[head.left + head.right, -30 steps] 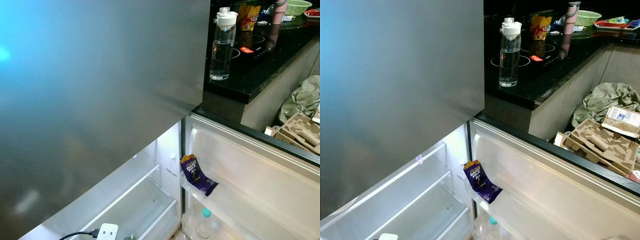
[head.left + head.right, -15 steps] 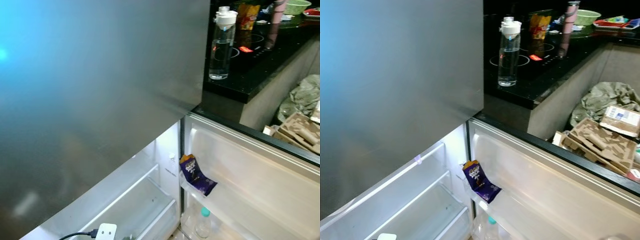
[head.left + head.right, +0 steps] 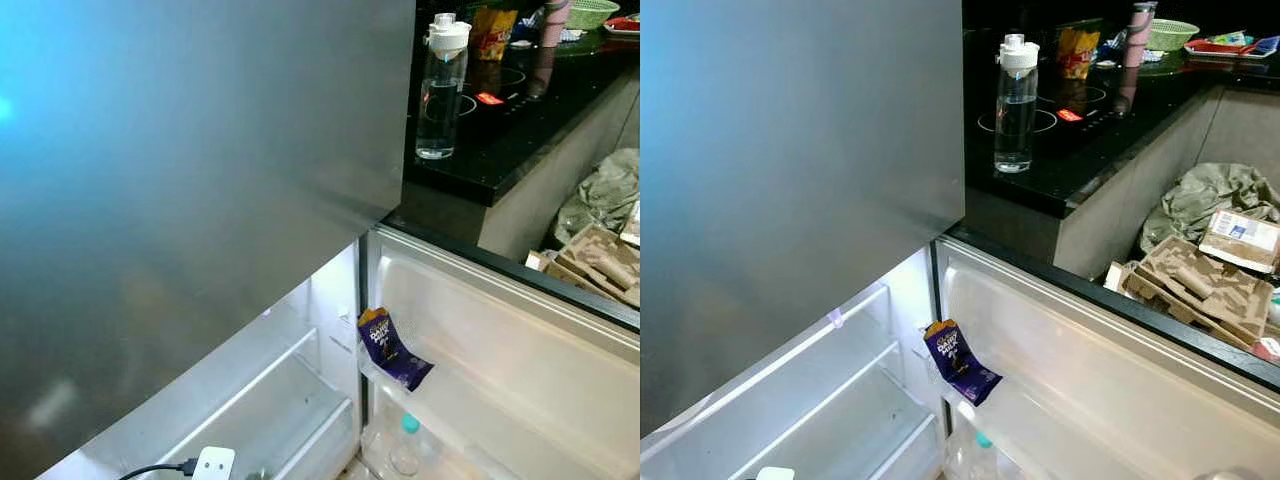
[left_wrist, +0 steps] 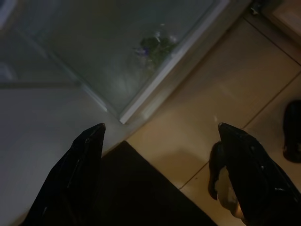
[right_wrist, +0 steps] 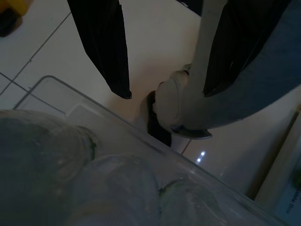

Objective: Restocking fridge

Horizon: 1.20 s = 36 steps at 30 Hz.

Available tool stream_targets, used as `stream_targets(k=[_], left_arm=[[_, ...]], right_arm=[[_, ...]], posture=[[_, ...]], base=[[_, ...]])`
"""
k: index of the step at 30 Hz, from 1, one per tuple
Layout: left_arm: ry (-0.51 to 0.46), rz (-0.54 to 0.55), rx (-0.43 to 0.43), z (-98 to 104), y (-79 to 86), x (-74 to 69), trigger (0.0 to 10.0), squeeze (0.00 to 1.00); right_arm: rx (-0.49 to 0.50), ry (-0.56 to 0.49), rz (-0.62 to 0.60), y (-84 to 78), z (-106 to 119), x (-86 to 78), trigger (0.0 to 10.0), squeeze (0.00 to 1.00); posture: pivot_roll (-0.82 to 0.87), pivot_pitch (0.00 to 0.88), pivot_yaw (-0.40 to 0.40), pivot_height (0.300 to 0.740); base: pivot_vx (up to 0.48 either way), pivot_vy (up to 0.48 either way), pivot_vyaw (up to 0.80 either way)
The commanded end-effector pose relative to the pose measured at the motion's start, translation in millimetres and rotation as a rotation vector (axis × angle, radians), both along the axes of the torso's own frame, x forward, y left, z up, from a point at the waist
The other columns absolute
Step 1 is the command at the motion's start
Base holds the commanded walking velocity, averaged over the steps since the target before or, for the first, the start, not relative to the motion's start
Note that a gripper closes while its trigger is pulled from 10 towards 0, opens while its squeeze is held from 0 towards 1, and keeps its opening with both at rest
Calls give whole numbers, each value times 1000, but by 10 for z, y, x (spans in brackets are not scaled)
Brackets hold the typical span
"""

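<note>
The upper left of the head views is taken up by a grey fridge door (image 3: pixel 800 190), seen closed, while below it the lower fridge compartment (image 3: pixel 840 410) is seen open and lit, with white shelves and a clear drawer inside. The lower door (image 3: pixel 1110 390) is swung out toward the lower right of the frame, and a purple chocolate wrapper (image 3: pixel 958 362) is seen leaning in its upper door shelf, near the hinge side. Beneath it, at the bottom edge, a bottle with a teal cap (image 3: pixel 408 445) is standing in a lower door shelf. In the upper right, a black counter (image 3: pixel 1080 150) carries a clear water bottle (image 3: pixel 1016 105) with a white lid, upright near the counter's front edge; further back a yellow snack bag (image 3: pixel 1076 52), a pink tumbler (image 3: pixel 1138 30) and a green basket (image 3: pixel 1172 34) are set. Crumpled paper and cardboard trays (image 3: pixel 1200 270) are piled on the floor at the right edge. A white plug (image 3: pixel 213 463) with a black cable is seen at the bottom of the left eye view. In the left wrist view the left end effector (image 4: pixel 160 141) is held wide apart and empty above tan floor tiles (image 4: pixel 221 117) and a dark mat. In the right wrist view the right end effector (image 5: pixel 167 92) is likewise spread wide, holding nothing, above a clear bin (image 5: pixel 94 179)
</note>
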<state>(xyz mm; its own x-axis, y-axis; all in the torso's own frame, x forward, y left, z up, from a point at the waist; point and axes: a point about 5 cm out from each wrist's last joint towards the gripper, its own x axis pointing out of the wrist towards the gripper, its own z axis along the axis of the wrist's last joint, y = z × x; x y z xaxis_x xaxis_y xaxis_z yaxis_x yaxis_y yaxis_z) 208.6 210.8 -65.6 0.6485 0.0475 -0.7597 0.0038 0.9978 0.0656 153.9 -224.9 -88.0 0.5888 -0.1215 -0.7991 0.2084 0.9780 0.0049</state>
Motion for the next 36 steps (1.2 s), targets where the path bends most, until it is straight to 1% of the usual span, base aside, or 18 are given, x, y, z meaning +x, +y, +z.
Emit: stream_targets(k=[1, 2, 4, 5, 7, 8, 9, 10, 12, 13, 15, 18, 20, 22, 27, 30, 33, 36], left_arm=[[26, -14, -2, -36, 6, -64, 10000, 0], [26, -24, 7, -32, 8, -58, 10000, 0], [27, -3, 10, -35, 17, -63, 10000, 0], [30, 27, 5, -43, 22, -76, 10000, 0], [32, 9, -1, -44, 8, -75, 10000, 0], [34, -33, -7, -44, -19, -70, 10000, 0], [34, -33, -7, -44, -19, -70, 10000, 0], [33, -31, -2, -42, -13, -68, 10000, 0], [30, 16, 0, -44, 15, -78, 10000, 0], [26, 30, -5, -43, 27, -80, 10000, 0], [24, 34, -10, -41, 32, -80, 10000, 0], [10, 10, -4, -16, 49, -46, 10000, 0], [0, 36, -10, -1, 68, -26, 10000, 0], [5, 2, -2, 7, 70, -13, 10000, 0], [2, 64, 4, 10, 144, -33, 10000, 0], [16, 21, 19, 3, 157, -53, 10000, 0], [13, 55, 17, 2, 178, -62, 10000, 0], [-3, 32, 3, 12, 132, -33, 10000, 0]], right_arm=[[7, -17, -30, -36, 6, -17, 10000, 0], [-1, -33, -22, -59, 26, 9, 10000, 0], [-18, -28, 9, -59, 27, 12, 10000, 0], [-40, -23, 67, -51, 30, 18, 10000, 0], [-37, -36, 57, -61, 43, 40, 10000, 0], [-23, -68, 20, -68, 70, 90, 10000, 0], [-23, -68, 20, -68, 70, 90, 10000, 0], [-12, -84, 16, 15, 73, 140, 10000, 0], [-8, -92, 46, 157, 69, 194, 10000, 0], [-8, -99, 57, 198, 73, 216, 10000, 0], [-8, -103, 62, 212, 77, 228, 10000, 0], [1, -136, 49, 225, 107, 282, 10000, 0], [-9, -137, 79, 233, 114, 296, 10000, 0], [-2, -151, 58, 207, 129, 313, 10000, 0], [-9, -137, 96, 216, 129, 325, 10000, 0], [1, -152, 58, 202, 144, 349, 10000, 0], [-2, -141, 80, 214, 141, 353, 10000, 0], [14, -146, 41, 188, 145, 353, 10000, 0]], posture=[[-104, 140, 64, 721], [-99, 141, 60, 721], [-98, 142, 63, 721], [-97, 141, 68, 721], [-102, 145, 75, 721], [-98, 133, 61, 721], [-98, 133, 61, 721], [-94, 129, 59, 721], [-86, 123, 70, 721], [-85, 115, 82, 721], [-85, 115, 82, 721], [-70, 96, 61, 721], [-67, 95, 60, 721], [-44, 62, 30, 721], [-47, 62, 48, 721], [-45, 54, 35, 721], [-51, 65, 47, 721], [-55, 78, 13, 721]], base=[[0, 0, 0], [0, 0, 0], [0, 0, 0], [0, 0, 0], [0, 0, 0], [0, 0, 0], [0, 0, 0], [0, 0, 0], [0, 0, 0], [0, 0, 0], [0, 0, 0], [0, 0, 0], [0, 0, 0], [0, 0, 0], [0, 0, 0], [0, 0, 0], [0, 0, 0], [0, 0, 0]])
